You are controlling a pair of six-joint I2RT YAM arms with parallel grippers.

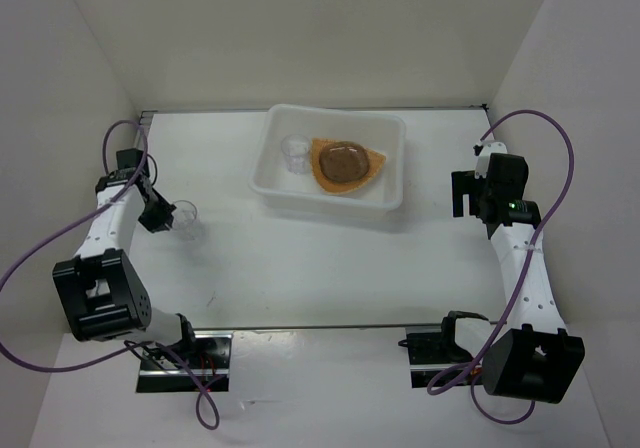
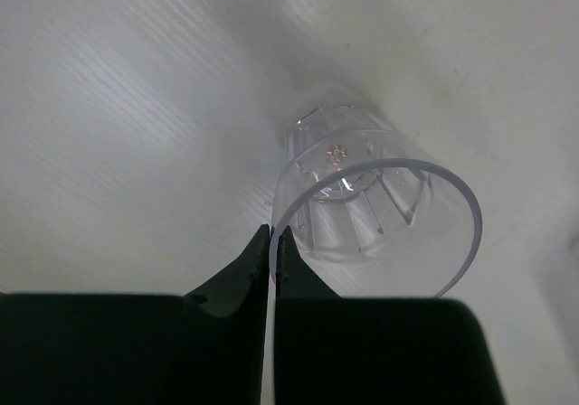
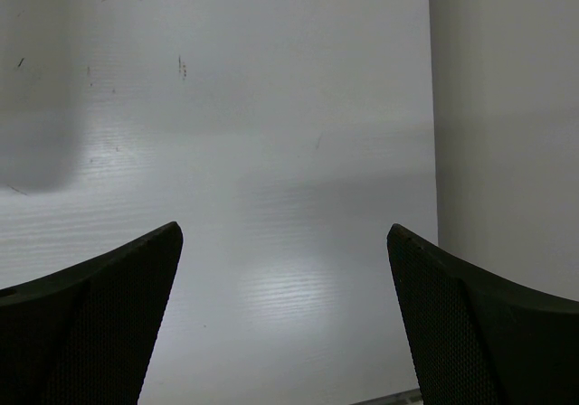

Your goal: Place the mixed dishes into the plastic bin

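Top view: left gripper [image 1: 170, 216] is gripping a clear cup [image 1: 188, 220] at the left of the table [image 1: 300, 268], well apart from the plastic bin [image 1: 392, 190] at far centre. Bin is holding the orange plate [image 1: 375, 158] with an oval dish [image 1: 343, 161] on it, second clear cup [image 1: 295, 151] just left of the plate. Right gripper [image 1: 463, 196] is hanging at the right.
Left wrist: jaws are pinching the cup's rim wall.
Right wrist: jaws are standing spread wide over bare table, holding nothing.

your left arm [image 1: 108, 226] bent out along the left side, left gripper [image 2: 274, 239] pinched tight on the rim of a clear cup [image 2: 362, 197], your right arm [image 1: 526, 268] stretched up the right side, right gripper [image 3: 284, 242] with jaws spread wide
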